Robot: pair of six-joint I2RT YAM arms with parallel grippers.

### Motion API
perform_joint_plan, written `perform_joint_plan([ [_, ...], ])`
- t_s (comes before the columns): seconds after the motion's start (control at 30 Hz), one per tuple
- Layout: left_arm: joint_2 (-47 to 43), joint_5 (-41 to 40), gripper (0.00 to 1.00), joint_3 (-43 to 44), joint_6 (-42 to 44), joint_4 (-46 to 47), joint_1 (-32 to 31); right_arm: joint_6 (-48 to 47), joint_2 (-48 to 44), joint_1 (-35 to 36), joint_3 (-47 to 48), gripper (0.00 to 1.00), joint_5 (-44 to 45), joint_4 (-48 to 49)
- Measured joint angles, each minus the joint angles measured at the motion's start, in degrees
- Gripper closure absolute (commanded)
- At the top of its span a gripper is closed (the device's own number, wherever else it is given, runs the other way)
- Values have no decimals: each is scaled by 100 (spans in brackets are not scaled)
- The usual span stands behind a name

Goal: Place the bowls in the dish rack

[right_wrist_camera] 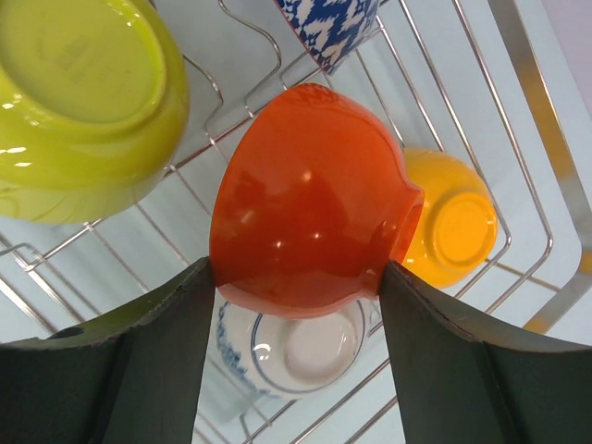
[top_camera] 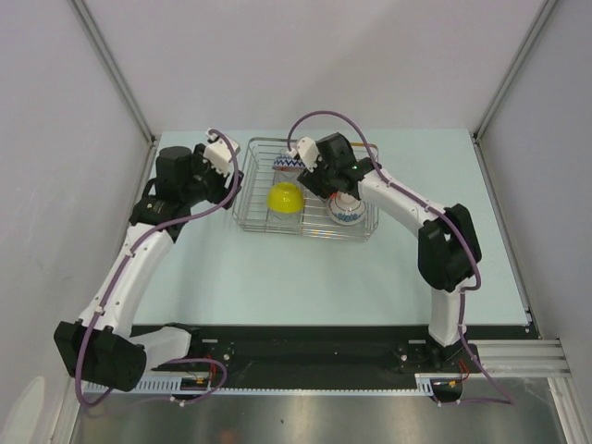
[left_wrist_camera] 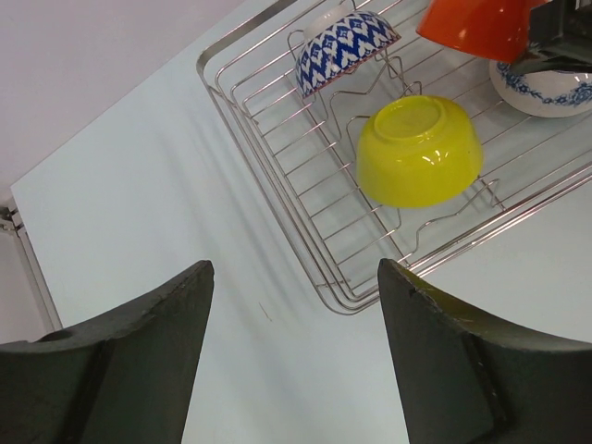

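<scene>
The silver wire dish rack (top_camera: 268, 141) stands at the middle back of the table. In it lie the lime-yellow bowl (top_camera: 285, 197), the zigzag bowl (top_camera: 289, 163) and the white bowl with blue pattern (top_camera: 348, 213). My right gripper (top_camera: 326, 185) hovers over the rack, shut on the red bowl (right_wrist_camera: 310, 203), which hangs tilted right above the white bowl (right_wrist_camera: 296, 351). The orange bowl (right_wrist_camera: 450, 219) lies upside down in the rack beside it. My left gripper (left_wrist_camera: 291, 305) is open and empty over bare table, left of the rack's corner (left_wrist_camera: 236, 120).
The left wrist view also shows the zigzag bowl (left_wrist_camera: 344, 51), the lime-yellow bowl (left_wrist_camera: 418, 148) and the red bowl (left_wrist_camera: 476, 28). Grey walls enclose the table at the left, back and right. The black base rail runs along the near edge (top_camera: 305, 356).
</scene>
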Motion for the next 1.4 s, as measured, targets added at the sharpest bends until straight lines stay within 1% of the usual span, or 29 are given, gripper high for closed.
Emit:
perform_joint_plan([
  [0.27, -144, 109, 23, -131, 48, 50, 190, -579, 437, 151, 13, 100, 476, 439],
  [0.7, -236, 225, 23, -247, 48, 72, 323, -1482, 560, 435, -203, 100, 1316, 1082],
  [0.9, -286, 254, 23, -247, 50, 72, 337, -1537, 623, 468, -358, 100, 1532, 1198],
  [1.07, -308, 271, 23, -247, 50, 72, 356, -1561, 632, 599, -597, 100, 1366, 1150],
  [1.17, -308, 313, 23, -247, 48, 72, 361, -1600, 632, 752, -662, 100, 1467, 1141],
  [1.4, -350, 374, 23, -308, 48, 81, 363, -1641, 634, 778, -695, 100, 1543, 1217],
])
